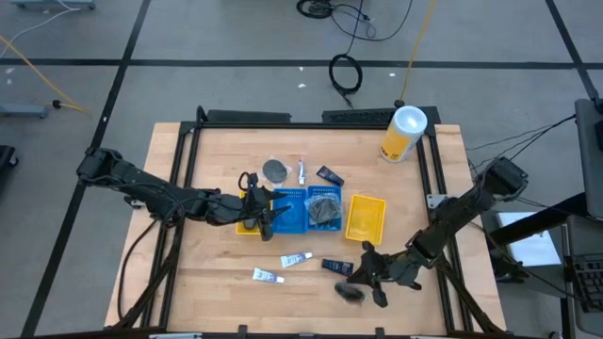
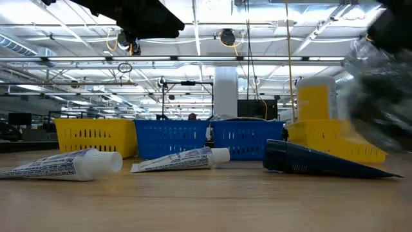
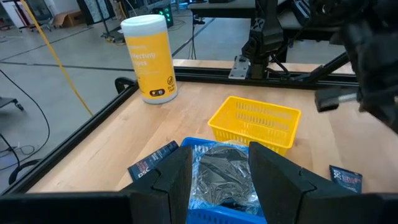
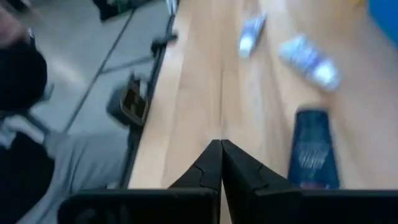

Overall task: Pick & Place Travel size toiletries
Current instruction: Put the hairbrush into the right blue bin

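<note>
I count three white tubes (image 1: 295, 260) (image 1: 267, 276) (image 1: 301, 172); two navy packets (image 1: 329, 176) (image 1: 336, 266); three grey wrapped bundles (image 1: 275, 170) (image 1: 325, 209) (image 1: 350, 292); two blue bins (image 1: 291, 209); two yellow bins (image 1: 366, 217); one yellow canister (image 1: 403, 134), upper right of the frame.

a large indoor lab or workshop hall, open-plan and industrial. grey concrete floor (image 1: 236, 38) marked off in big squares by dark lines, loose black cables (image 1: 345, 71) coiled on it beyond the far edge of the table, a yellow cord (image 1: 38, 64) trailing across at the left. wooden worktable (image 1: 217, 273) framed in black metal rails, standing alone in the open floor. overhead, an exposed ceiling of white trusses and pipes (image 2: 212, 58) with hanging lights, a white column (image 2: 226, 90) far back, dark monitors and equipment racks (image 2: 19, 119) along the distant walls.
</note>
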